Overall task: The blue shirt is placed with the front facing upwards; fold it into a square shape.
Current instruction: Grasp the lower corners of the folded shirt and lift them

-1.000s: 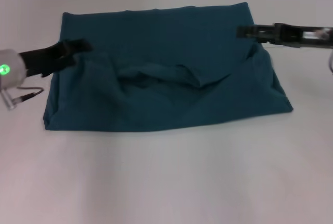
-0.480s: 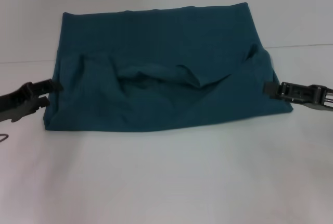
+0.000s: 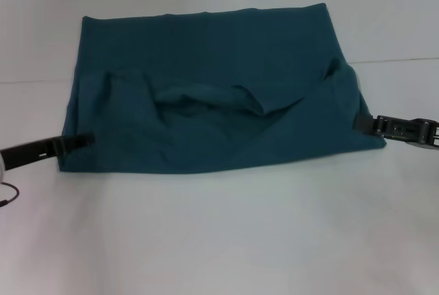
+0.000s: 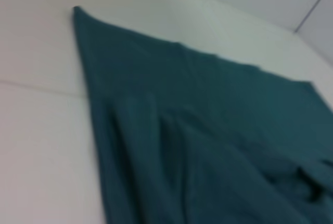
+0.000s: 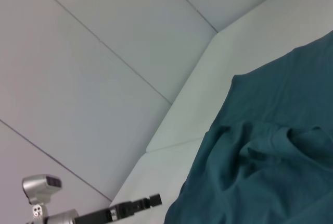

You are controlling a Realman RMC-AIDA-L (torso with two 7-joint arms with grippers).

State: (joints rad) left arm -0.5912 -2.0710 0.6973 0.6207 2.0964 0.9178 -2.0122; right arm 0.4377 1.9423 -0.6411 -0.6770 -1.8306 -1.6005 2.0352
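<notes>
Blue shirt (image 3: pixel 212 96): lying folded, plain side up, mid-frame on white table (image 3: pixel 219 240). We are seeing left gripper (image 3: pixel 86 138) touching its lower-left edge, right gripper (image 3: pixel 361 123) at its lower-right corner; finger states, we cannot tell.

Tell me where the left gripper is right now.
In the head view, the left gripper sits low on the robot's left, its tip at the near left corner of the blue shirt, which lies spread on the white table.

Soft, even light; faint shadow under the blue shirt (image 3: pixel 219 96); left wrist view blurred, head view slightly soft.
</notes>
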